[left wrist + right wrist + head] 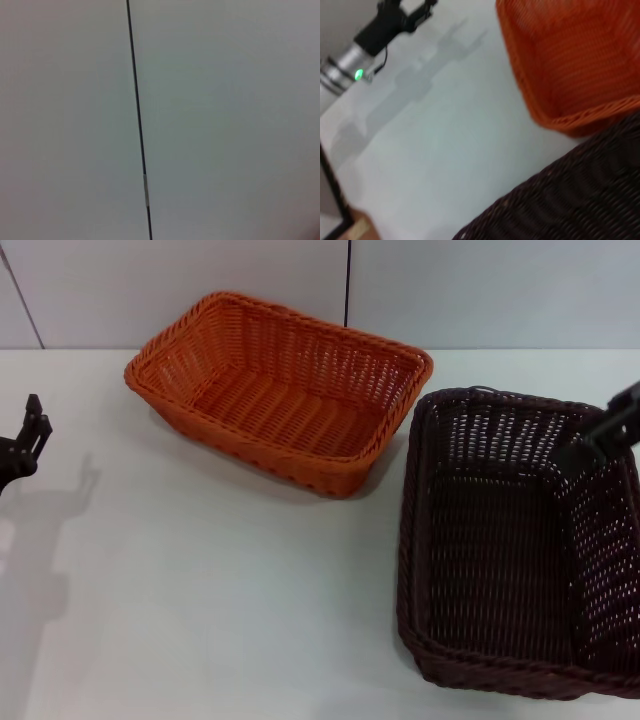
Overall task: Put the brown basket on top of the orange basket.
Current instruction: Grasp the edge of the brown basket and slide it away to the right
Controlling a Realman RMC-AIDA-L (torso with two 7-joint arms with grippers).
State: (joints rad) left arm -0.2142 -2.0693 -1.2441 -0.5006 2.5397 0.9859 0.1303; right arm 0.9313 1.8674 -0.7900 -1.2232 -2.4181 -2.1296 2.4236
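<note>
The orange basket [280, 390] stands at the back middle of the white table; it also shows in the right wrist view [570, 55]. The brown basket [515, 540] stands to its right and nearer to me, close beside it but apart; its braided rim shows in the right wrist view [570, 200]. My right gripper [600, 435] is at the brown basket's far right corner, by the rim. My left gripper [28, 435] hangs open and empty at the table's left edge, far from both baskets; it also shows in the right wrist view [407, 10].
The white table [200, 590] has bare surface at the left and front. A grey wall with a dark vertical seam [137, 115] stands behind the table. The left wrist view shows only this wall.
</note>
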